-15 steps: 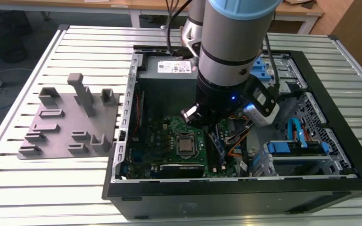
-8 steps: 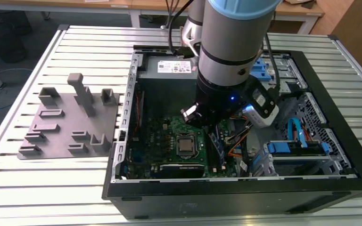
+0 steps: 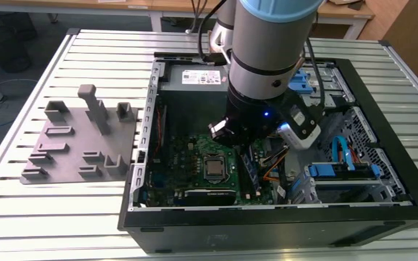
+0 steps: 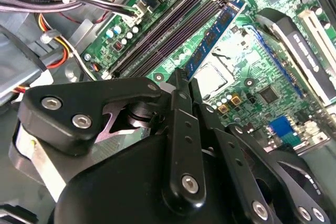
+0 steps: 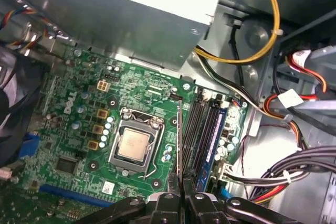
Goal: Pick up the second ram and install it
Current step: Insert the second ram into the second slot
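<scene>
An open computer case (image 3: 267,225) sits on a slatted table (image 3: 42,217), a grey fixture plate (image 3: 67,147) at its nine o'clock in the exterior view. Its green motherboard (image 3: 183,149) carries a processor (image 3: 214,165).

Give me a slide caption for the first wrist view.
The gripper holds the second ram edge-on above the motherboard, beside slots where another memory stick sits.

Gripper (image 3: 247,144) above motherboard (image 3: 185,153) in open case (image 3: 267,220)
</scene>
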